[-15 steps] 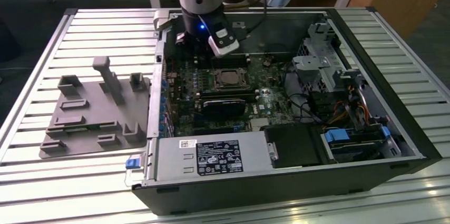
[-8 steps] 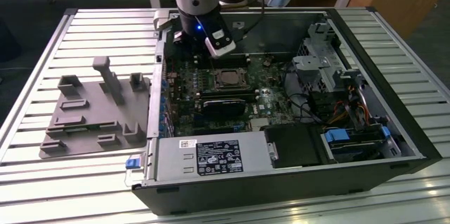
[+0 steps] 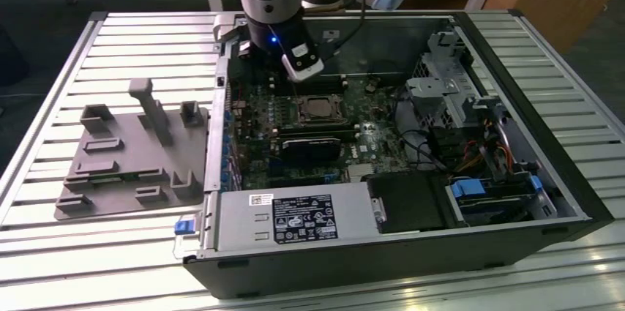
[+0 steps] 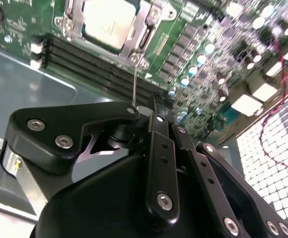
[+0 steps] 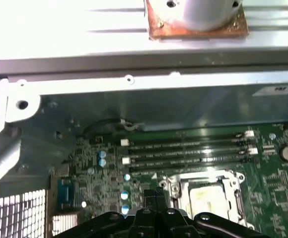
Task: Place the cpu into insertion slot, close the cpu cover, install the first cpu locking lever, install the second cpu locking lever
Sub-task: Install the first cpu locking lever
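Inside the open black computer case lying on the slatted metal table, the arm's black claw hangs low over the green circuit board, just beside the processor socket. The cpu — a small flat square chip with a pale silver top — sits in the insertion slot, the small black-rimmed square socket next to the long black memory slots. The cpu cover, a silver metal frame plate with a square window, lies flat around the chip, which shows through the window. In both wrist views the claw's fingers look pressed together, narrow, with nothing seen clamped between them. A thin silver wire lever stands up from the socket's edge, its upper end reaching the claw's nearer linkage; whether it touches there cannot be told. That points to the first locking lever as the step in hand. To do it well, the closed fingertips should probably bear on the wire near its free end, carry it down along its own arc rather than straight at the board, and nudge it sideways under its catch. The push should be gentle, since the rod looks springy enough to slip off a smooth finger, and the small round capacitors stand near.
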`<state>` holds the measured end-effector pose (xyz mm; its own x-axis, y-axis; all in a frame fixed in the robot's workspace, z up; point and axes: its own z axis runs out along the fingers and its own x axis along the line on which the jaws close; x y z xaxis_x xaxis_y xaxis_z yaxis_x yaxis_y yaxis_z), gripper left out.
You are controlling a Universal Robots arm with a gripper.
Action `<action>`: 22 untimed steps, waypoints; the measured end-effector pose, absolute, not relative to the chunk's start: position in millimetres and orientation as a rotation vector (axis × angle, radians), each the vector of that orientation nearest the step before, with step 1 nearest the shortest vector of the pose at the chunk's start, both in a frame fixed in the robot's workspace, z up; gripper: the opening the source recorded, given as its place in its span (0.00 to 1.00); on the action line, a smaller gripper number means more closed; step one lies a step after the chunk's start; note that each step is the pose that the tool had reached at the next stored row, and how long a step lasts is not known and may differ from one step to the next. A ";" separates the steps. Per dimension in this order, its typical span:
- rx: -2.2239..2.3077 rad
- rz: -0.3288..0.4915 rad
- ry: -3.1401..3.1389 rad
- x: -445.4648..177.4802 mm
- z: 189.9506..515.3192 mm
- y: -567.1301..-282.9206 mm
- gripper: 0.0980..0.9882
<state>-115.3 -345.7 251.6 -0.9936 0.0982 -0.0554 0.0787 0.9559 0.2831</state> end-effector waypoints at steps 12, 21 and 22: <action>0.140 0.518 3.028 -115.9 243.2 -345.1 0.00; 0.142 0.551 3.023 -110.4 240.5 -344.2 0.00; 0.141 0.551 3.023 -108.3 240.4 -344.2 0.00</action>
